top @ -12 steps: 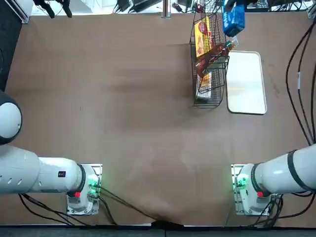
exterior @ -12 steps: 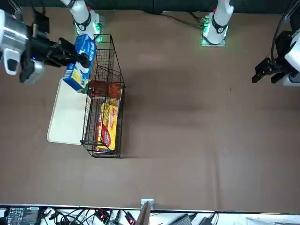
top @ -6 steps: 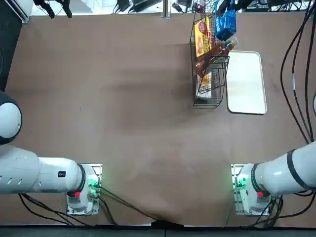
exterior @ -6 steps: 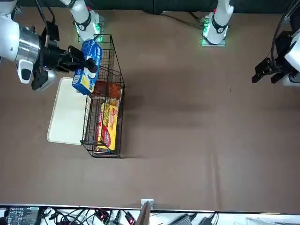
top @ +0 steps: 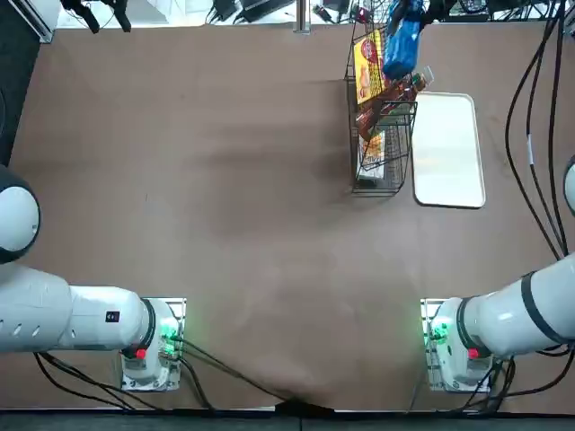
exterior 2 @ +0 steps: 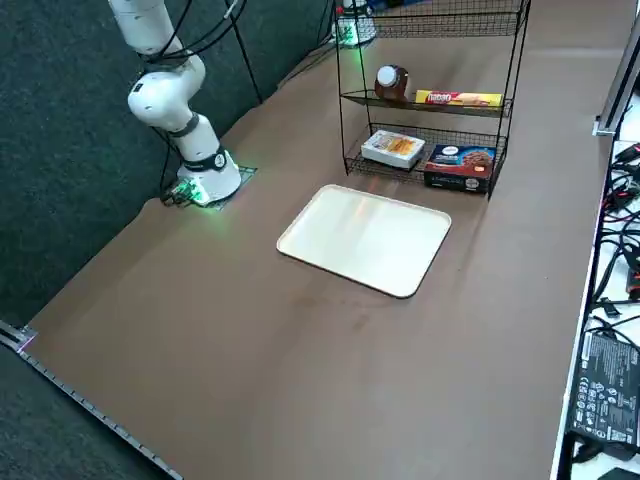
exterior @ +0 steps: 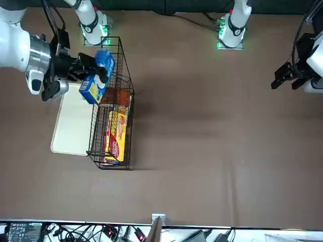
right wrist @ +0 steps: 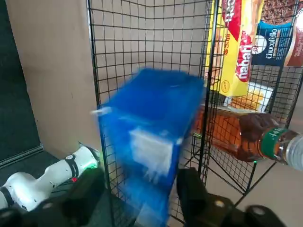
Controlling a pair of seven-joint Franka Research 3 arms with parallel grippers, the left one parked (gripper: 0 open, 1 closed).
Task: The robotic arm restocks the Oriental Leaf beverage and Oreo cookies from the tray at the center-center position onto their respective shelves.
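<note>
Leftward you had moved the blue Oreo packet (exterior: 96,88), clamped in your right gripper (right wrist: 136,183), to the wire rack's (exterior: 93,132) far end; with the tea bottle (right wrist: 246,135) already shelved, only the packet's placement seemed left.

right gripper (exterior: 102,73): at shelves (exterior 2: 462,106) | above tray (exterior 2: 365,238): open | obstacles: wire sides, bottle (right wrist: 239,135)

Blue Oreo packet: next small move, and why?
I'd probably ease the right hand and its blue packet farther over the wire rack, then lower it onto a shelf. The packet is gripped between the fingers and hangs above the rack's tea-bottle end in the front view, and the tea bottle already lies in the rack.
</note>
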